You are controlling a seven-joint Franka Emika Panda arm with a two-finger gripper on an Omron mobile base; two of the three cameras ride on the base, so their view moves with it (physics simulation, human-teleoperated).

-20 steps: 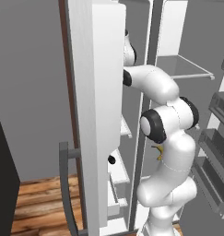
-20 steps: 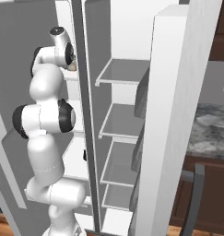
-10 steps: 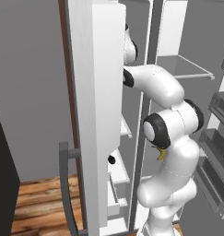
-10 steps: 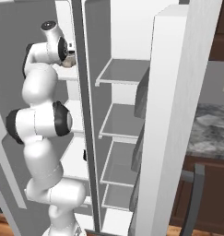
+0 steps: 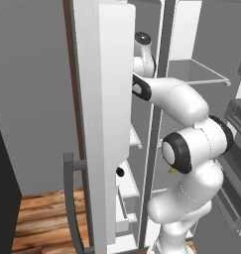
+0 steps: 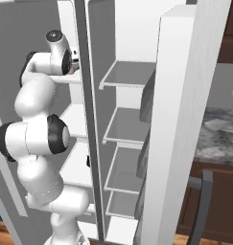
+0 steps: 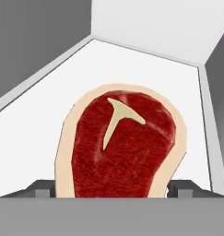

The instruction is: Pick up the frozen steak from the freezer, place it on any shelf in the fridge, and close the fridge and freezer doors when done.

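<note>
Jaws clamped on the frozen steak (image 7: 120, 145).
In the hand view the steak is held up off a white shelf (image 7: 35, 133) inside the freezer (image 5: 134, 149), between both finger tips (image 7: 42, 189).

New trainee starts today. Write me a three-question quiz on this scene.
1. True or false: the steak lies on a grey fridge shelf.
2. Where is the steak relative to the claw? A: between its tips. B: left of both tips. C: behind the camera.
3. Fill in: the freezer door and fridge door are both ____.
Key: 1 false; 2 A; 3 open.
</note>
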